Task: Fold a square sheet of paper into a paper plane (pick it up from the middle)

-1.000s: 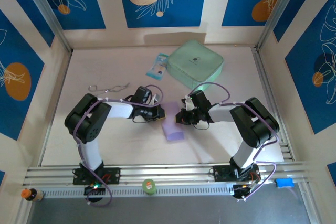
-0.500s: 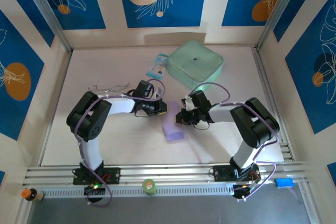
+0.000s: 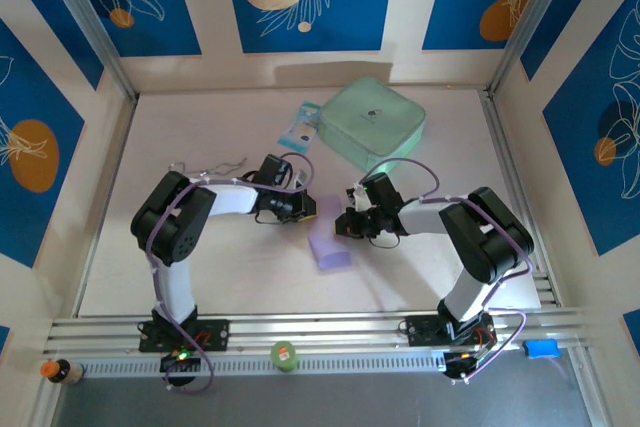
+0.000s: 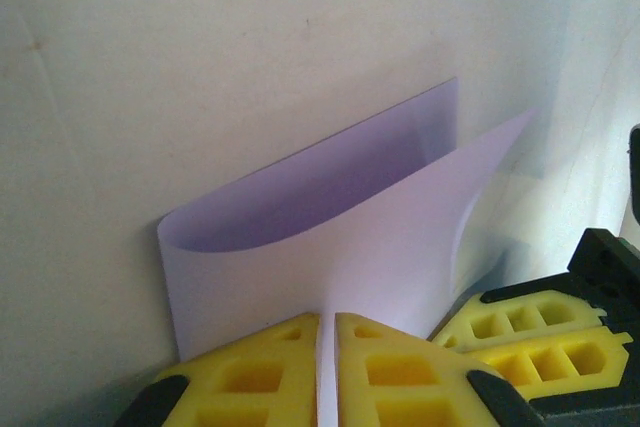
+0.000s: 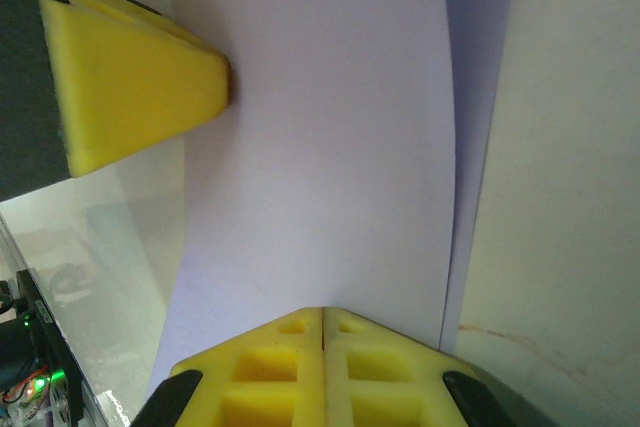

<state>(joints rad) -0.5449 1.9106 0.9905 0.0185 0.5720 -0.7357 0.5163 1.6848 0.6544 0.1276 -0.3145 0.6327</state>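
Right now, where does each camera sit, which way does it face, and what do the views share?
Top external: above and behind the arms, looking down on the pale table; both arms show, left gripper and right gripper meeting at the thin lavender sheet of paper.
Left wrist: on the left arm, looking along its yellow fingers at the curled sheet.
Right wrist: on the right arm, looking along its yellow fingers at the sheet.
Shared: both wrist views show the sheet and the other gripper's yellow finger.
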